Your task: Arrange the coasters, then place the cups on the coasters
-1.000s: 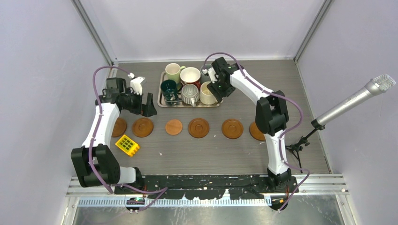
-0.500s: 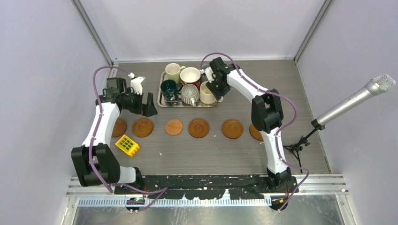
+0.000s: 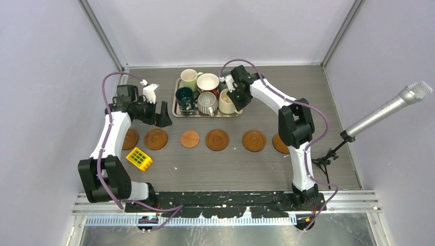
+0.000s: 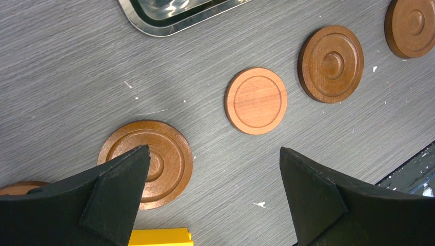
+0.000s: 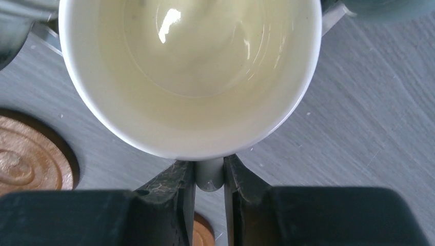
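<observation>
The cream cup (image 5: 190, 77) stands at the right end of the tray (image 3: 232, 115), and the right claw (image 5: 209, 174) pinches its thin handle, one finger pressed to each side. That hold is what worries us. With only the handle gripped, the cup could swing or tip about the pinch once it lifts, or slide out of it altogether. The ribbed cup (image 3: 208, 103) sits just beside it on the tray, so a sideways pull could knock the two together. The six coasters (image 3: 217, 139) lie in a row on the worktop (image 3: 215, 169) along the tray's near side. The one at the row's right end is partly hidden under the right arm, so setting the cup there may be awkward.

Only the right wrist view shows the handle between the fingers; from above, the wrist covers it. The top view alone shows the whole row and the crowded tray. The left wrist view shows the left claw (image 4: 213, 154) spread wide and holding nothing, off the tray's left end above the plain coaster (image 4: 255, 101) and its ringed neighbours.
</observation>
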### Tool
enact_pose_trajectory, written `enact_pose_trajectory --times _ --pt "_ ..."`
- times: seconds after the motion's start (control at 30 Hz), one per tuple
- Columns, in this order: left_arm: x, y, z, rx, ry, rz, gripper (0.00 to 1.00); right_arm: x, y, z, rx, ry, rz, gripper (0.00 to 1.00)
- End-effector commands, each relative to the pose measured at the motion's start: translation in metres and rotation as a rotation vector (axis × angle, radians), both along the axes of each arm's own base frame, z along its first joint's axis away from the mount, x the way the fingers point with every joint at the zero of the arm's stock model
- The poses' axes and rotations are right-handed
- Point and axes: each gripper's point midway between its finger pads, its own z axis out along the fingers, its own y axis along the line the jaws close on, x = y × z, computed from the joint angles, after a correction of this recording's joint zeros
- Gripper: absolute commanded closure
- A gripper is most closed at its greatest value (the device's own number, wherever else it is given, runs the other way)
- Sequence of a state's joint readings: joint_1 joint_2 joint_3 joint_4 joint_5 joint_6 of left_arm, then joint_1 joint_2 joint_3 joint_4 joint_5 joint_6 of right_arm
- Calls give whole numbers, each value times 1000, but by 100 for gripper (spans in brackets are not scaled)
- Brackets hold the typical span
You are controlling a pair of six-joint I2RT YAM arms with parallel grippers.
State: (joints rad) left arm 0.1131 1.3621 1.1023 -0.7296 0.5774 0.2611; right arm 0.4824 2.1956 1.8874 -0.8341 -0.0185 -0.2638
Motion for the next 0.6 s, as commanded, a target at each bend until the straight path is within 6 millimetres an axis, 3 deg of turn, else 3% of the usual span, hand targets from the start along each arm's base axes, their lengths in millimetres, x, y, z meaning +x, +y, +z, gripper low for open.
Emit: enact_pose_trajectory --times 0.0,0.13,0.33,0.57 --pt "7 -1 5 -6 -38 2 0 2 6 78 123 -174 -19 99" --pt "8 -1 3 -6 -30 7 0 -5 0 99 153 -217 -25 100" --pt "10 2 4 7 -35 20 0 -14 -18 108 167 -231 -42 100" --pt "11 4 3 14 -30 28 0 -53 -35 114 186 -217 -27 100"
